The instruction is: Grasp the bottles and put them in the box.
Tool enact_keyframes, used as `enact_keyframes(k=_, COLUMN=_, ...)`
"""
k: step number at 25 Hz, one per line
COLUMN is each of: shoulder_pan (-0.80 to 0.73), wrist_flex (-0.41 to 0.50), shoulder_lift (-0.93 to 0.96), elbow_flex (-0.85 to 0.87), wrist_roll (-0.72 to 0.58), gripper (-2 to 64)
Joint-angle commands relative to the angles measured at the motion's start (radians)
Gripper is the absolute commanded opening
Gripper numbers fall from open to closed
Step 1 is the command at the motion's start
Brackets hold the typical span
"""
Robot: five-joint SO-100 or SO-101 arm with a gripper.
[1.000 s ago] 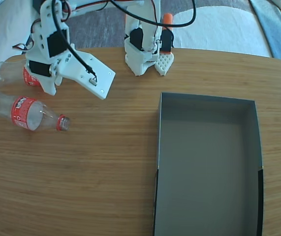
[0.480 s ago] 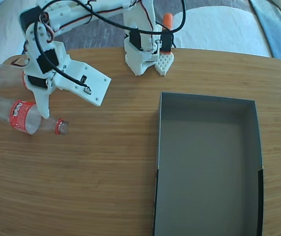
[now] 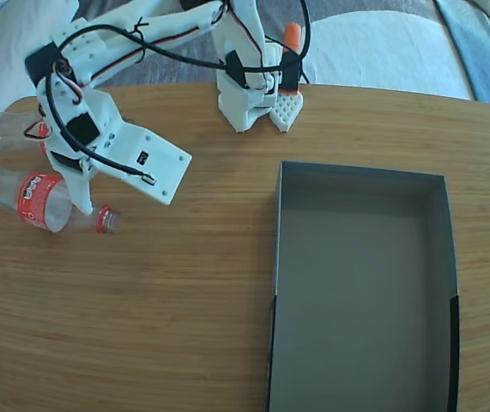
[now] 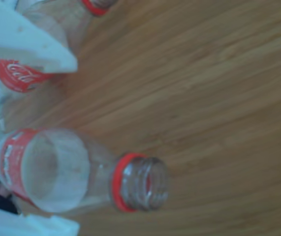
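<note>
White two-finger gripper (image 3: 66, 184) spread apart, lowered over the nearer clear plastic Coca-Cola bottle with red wrap label (image 3: 43, 202), one finger (image 3: 80, 196) down beside its neck. Lying on its side on the wooden worktop (image 3: 184, 283), open mouth with red ring pointing right in the fixed view. In the wrist view, same bottle (image 4: 71, 172) between white fingers (image 4: 37, 49), uncapped. Second clear labelled bottle (image 3: 17, 130) just behind, partly hidden by the arm. Large shallow grey cardboard box (image 3: 360, 283) well apart, to the right.
</note>
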Motion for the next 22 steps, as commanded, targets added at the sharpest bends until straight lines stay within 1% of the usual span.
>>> enact_keyframes(k=1, shoulder_pan=-0.012, wrist_flex=-0.006, shoulder_lift=-0.006, elbow_flex=-0.043, wrist_roll=0.02, gripper=38.1)
enact_keyframes(k=5, shoulder_pan=-0.02, wrist_flex=-0.008, shoulder_lift=-0.049, elbow_flex=-0.091, wrist_roll=0.046, gripper=38.3)
enact_keyframes(k=10, shoulder_pan=-0.017, wrist_flex=0.003, shoulder_lift=-0.1, elbow_flex=-0.178, wrist_roll=0.034, gripper=38.4)
enact_keyframes(k=13, shoulder_pan=-0.012, wrist_flex=0.006, shoulder_lift=-0.126, elbow_flex=-0.201, wrist_roll=0.029, gripper=38.4)
enact_keyframes(k=22, shoulder_pan=0.011, wrist_flex=-0.015, shoulder_lift=-0.216, elbow_flex=-0.202, wrist_roll=-0.109, gripper=38.4)
